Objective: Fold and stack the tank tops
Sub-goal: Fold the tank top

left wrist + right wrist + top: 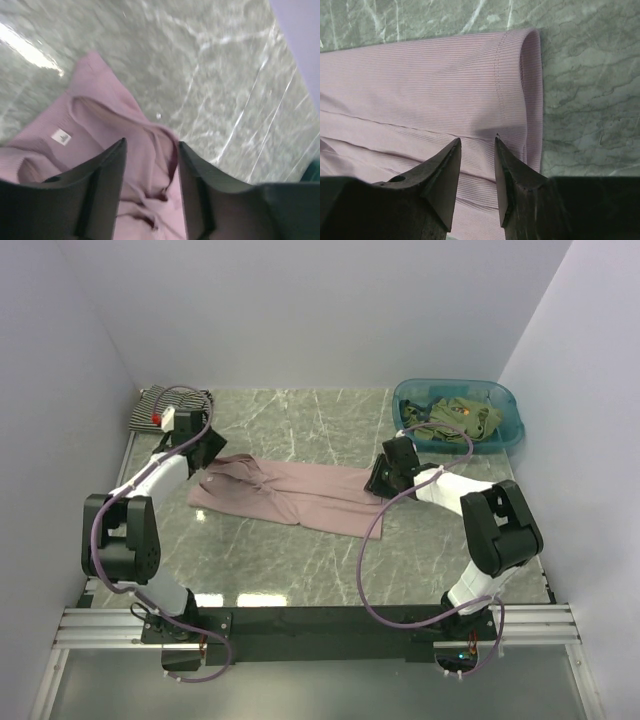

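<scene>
A dusty pink tank top point(290, 497) lies stretched flat across the middle of the table, folded lengthwise into a long band. My left gripper point(214, 452) hovers open over its strap and neck end, where a white label shows on the pink cloth point(95, 125); nothing sits between the fingers point(112, 172). At the other end my right gripper point(384, 480) stands open just above the folded hem of the pink top point(420, 85), its jaws apart with the cloth lying under them. A striped tank top point(158, 408) lies folded at the back left corner. Olive green tank tops point(462, 418) are bunched in the basin.
The teal plastic basin point(512, 428) stands at the back right corner. White walls close in the table on the left, back and right. The marble tabletop point(300, 425) runs bare behind the pink top, and the black rail carrying the arm bases point(320, 622) borders the near edge.
</scene>
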Controlling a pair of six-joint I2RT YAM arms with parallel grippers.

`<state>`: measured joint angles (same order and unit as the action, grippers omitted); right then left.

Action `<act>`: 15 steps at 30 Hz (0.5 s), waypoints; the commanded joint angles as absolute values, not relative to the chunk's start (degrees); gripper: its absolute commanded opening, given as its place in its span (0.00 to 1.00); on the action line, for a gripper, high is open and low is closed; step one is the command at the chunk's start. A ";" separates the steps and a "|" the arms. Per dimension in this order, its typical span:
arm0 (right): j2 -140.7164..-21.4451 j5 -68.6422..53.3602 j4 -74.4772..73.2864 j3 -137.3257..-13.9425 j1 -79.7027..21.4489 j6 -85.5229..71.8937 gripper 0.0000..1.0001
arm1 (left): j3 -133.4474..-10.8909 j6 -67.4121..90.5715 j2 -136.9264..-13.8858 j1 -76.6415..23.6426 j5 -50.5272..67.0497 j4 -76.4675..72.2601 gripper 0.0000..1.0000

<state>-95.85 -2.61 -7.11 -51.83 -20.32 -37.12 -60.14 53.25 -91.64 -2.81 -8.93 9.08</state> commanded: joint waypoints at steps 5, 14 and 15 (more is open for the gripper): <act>-92.99 -2.29 -8.35 -54.32 -20.13 -36.39 0.40 | -66.95 50.45 -96.40 -7.01 -1.41 11.41 0.46; -92.29 -2.02 -8.61 -54.05 -20.30 -36.56 0.40 | -70.49 56.33 -102.04 -16.16 -7.03 22.14 0.36; -92.29 -2.02 -8.61 -54.05 -20.39 -36.56 0.40 | -70.75 57.56 -102.39 -16.78 -8.42 23.11 0.34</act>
<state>-95.24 -2.59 -8.60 -52.47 -20.32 -36.97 -68.79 54.35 -101.62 -15.64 -5.32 18.57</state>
